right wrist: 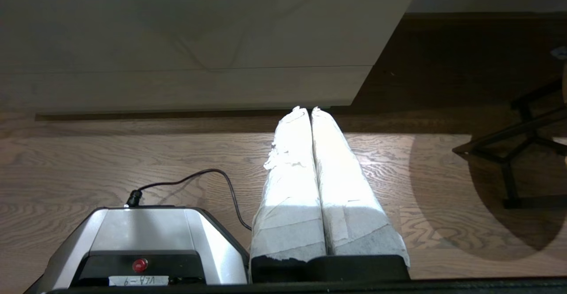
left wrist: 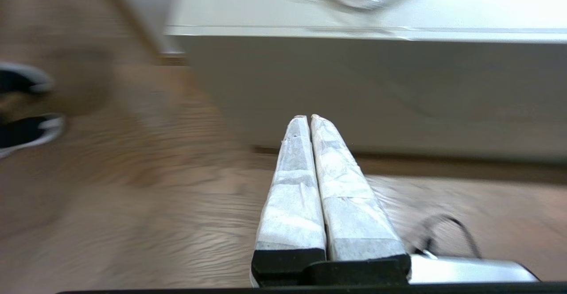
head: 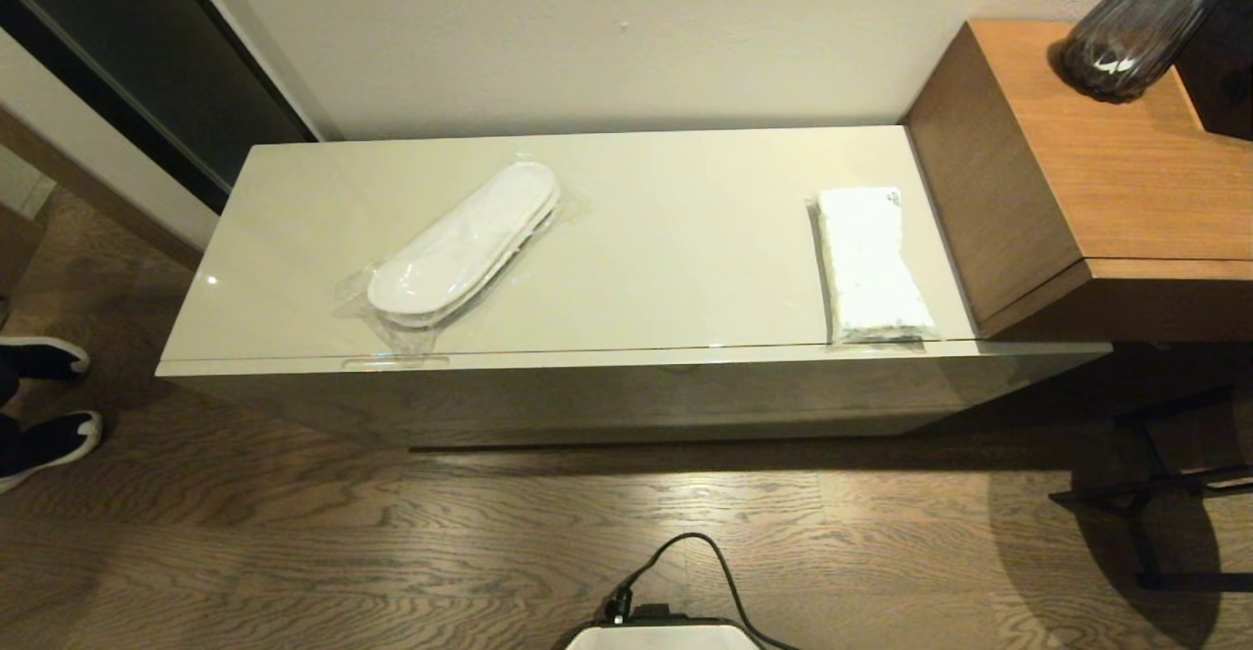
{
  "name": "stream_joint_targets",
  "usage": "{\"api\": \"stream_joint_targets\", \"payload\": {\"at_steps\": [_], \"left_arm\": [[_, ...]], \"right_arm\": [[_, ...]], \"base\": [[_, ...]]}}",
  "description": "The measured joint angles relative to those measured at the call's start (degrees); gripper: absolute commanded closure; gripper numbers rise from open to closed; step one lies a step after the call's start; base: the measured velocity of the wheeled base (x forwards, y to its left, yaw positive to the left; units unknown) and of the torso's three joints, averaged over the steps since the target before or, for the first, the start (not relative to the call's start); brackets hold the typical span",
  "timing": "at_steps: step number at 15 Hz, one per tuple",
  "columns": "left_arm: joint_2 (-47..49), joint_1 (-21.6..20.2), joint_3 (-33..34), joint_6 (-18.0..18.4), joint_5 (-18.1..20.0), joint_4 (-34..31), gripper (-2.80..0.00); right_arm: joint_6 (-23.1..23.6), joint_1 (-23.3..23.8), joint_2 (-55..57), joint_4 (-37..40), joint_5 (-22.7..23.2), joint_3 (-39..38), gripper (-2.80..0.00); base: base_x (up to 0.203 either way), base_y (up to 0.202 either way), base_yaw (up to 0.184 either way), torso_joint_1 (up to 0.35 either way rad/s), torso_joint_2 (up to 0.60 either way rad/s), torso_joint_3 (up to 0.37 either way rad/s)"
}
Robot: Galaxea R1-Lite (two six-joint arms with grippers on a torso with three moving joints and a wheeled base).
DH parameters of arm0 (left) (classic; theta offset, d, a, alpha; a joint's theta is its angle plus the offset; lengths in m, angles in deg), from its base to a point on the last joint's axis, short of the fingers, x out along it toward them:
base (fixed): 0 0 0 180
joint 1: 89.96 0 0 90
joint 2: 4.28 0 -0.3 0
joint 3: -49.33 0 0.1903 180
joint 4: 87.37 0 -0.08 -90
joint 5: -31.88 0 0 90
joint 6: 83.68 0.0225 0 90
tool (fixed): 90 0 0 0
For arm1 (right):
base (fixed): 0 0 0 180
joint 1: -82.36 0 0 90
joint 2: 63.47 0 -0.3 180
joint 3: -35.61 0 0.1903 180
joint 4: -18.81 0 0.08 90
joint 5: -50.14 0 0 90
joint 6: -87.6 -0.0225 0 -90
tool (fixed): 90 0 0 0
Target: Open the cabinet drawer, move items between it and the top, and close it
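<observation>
Both arms hung low in front of the cabinet and were out of the head camera's sight. The left gripper (left wrist: 308,117) had its two taped fingers pressed together, holding nothing, and pointed at the cabinet's front face above the wooden floor (left wrist: 133,223). The right gripper (right wrist: 305,109) was likewise closed and empty, aimed at the foot of the cabinet near its right end. From the head view, the top (head: 675,239) carried both items: the slippers (head: 465,244) in clear wrap lay aslant on the left half, reaching the front edge, and the tissue pack (head: 869,263) lay lengthwise near the right end, just beside the higher wooden surface (head: 1106,151), on which a dark glass vase (head: 1140,23) stood. The cabinet drawer (head: 626,400) was closed, its front flush beneath the top. The right wrist view showed a horizontal seam across the cabinet front and the robot's silver base (right wrist: 146,241) with its black cable on the floor. Only the left wrist and head views caught a person's black-and-white shoes (head: 44,395) off the cabinet's left end.
</observation>
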Motion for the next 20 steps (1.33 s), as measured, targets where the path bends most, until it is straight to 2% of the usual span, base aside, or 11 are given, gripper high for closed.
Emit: {"api": "stream_joint_targets", "payload": {"at_steps": [2,3,6,9,20], "left_arm": [[-0.4,0.0,0.3,-0.2,5.1,-3.7,0.0],[-0.5,0.0,0.3,-0.3,5.7,-6.9,0.0],[-0.7,0.0,-0.1,-1.7,5.7,-8.3,0.0],[-0.7,0.0,0.3,-2.2,5.8,-6.8,0.0],[-0.7,0.0,0.5,-2.2,5.7,-6.7,0.0]], "right_arm": [[0.0,0.0,0.0,0.0,0.0,0.0,0.0],[0.0,0.0,0.0,0.0,0.0,0.0,0.0],[0.0,0.0,0.0,0.0,0.0,0.0,0.0],[0.0,0.0,0.0,0.0,0.0,0.0,0.0],[0.0,0.0,0.0,0.0,0.0,0.0,0.0]], "base": [[0.0,0.0,0.0,0.0,0.0,0.0],[0.0,0.0,0.0,0.0,0.0,0.0],[0.0,0.0,0.0,0.0,0.0,0.0],[0.0,0.0,0.0,0.0,0.0,0.0],[0.0,0.0,0.0,0.0,0.0,0.0]]}}
